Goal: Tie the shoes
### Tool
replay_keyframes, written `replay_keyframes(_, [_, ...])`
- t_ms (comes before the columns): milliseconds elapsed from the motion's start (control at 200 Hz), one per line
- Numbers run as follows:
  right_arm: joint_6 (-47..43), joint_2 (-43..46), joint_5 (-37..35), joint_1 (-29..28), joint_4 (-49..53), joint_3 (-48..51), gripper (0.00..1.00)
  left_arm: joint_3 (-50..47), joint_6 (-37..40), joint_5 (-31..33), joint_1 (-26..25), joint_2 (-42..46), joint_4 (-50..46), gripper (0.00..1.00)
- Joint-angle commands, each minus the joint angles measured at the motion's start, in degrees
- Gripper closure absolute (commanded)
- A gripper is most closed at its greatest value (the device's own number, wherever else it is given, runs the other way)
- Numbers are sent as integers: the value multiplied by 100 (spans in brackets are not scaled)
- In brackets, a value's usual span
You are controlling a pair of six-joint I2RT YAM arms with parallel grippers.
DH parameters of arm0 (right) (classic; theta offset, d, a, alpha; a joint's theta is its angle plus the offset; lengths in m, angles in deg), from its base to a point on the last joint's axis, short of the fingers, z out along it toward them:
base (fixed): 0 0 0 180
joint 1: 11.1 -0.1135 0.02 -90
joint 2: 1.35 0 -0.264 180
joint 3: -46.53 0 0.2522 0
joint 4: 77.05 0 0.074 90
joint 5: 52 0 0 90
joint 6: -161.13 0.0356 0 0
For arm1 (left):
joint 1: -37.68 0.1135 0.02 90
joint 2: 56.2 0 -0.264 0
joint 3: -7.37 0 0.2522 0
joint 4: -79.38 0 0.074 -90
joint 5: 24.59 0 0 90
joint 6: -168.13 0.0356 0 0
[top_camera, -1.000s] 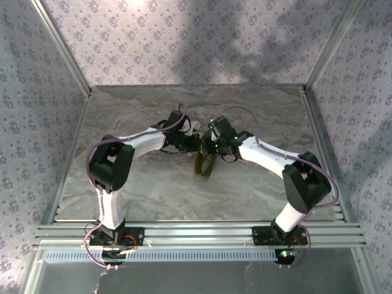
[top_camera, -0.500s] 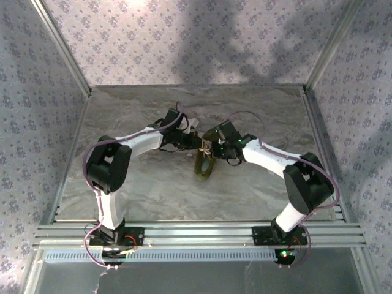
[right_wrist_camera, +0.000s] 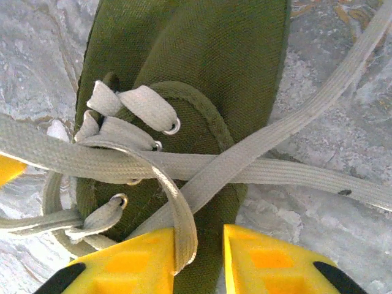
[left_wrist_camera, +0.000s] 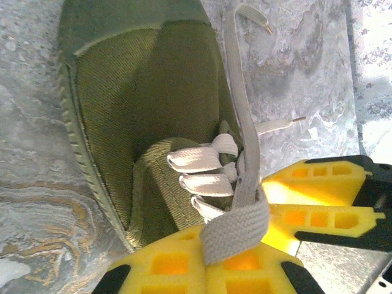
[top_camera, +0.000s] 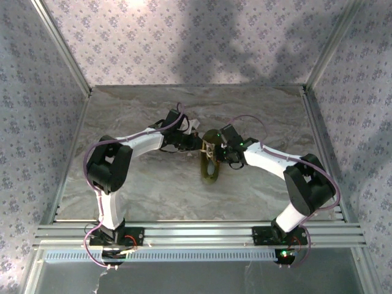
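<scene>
The olive-green shoe [top_camera: 210,170] lies mid-table between both arms, and its canvas shows large in the wrist views [left_wrist_camera: 135,92] [right_wrist_camera: 202,55]. Its white laces [right_wrist_camera: 294,171] cross over the tongue and trail onto the table. My left gripper [top_camera: 199,145] [left_wrist_camera: 220,242] is shut on a loop of lace [left_wrist_camera: 239,220] at the shoe's lace end. My right gripper [top_camera: 215,152] [right_wrist_camera: 208,245] hovers over the shoe's opening, jaws apart. A lace loop [right_wrist_camera: 177,208] hangs against the inner face of its left finger [right_wrist_camera: 135,257]. The right gripper's yellow fingers [left_wrist_camera: 318,202] also sit close beside the left's.
The marble-patterned table [top_camera: 153,190] is boxed in by patterned walls [top_camera: 37,122] with aluminium posts [top_camera: 61,46] at the corners. A metal rail [top_camera: 196,231] carrying both arm bases runs along the near edge. Loose lace ends [left_wrist_camera: 257,18] lie on the table beyond the shoe.
The right wrist has dipped in closer over the shoe, and the shoe has slid slightly to the right. The left gripper has kept its hold on the lace, almost in place.
</scene>
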Motion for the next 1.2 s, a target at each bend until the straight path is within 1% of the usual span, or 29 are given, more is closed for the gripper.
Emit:
replay_keyframes(0, [-443,535,-414,7,-1,149,62,122,38,-115,-84,-96,-1,100])
replay_keyframes(40, [-598,695,-506,30,-19,182,60,113,29,-85,-87,-97,-1,100])
replay_keyframes(85, [-854,831,-457,102,-45,211,59,107,21,-53,-87,-106,5,100])
replay_keyframes(195, [-1407,898,138,356,-93,220,60,99,-5,-42,-85,-134,39,100])
replay_keyframes(300, [-1602,803,525,524,-86,148,62,94,-40,-42,-86,-146,75,100])
replay_keyframes(440, [-1844,470,945,539,-72,-54,64,101,-59,-33,-103,-149,89,100])
replay_keyframes(630, [-1952,36,996,531,-57,-306,69,101,-59,-24,-118,-165,72,100])
replay_keyframes(879, [-2014,-247,943,526,-38,-513,69,127,-59,-33,-120,-175,64,100])
replay_keyframes(1074, [-2053,-424,1019,526,16,-621,68,170,-48,-51,-125,-210,43,100])
replay_keyframes(1199, [-2055,-478,1024,526,-17,-628,71,202,-41,-51,-121,-224,25,100])
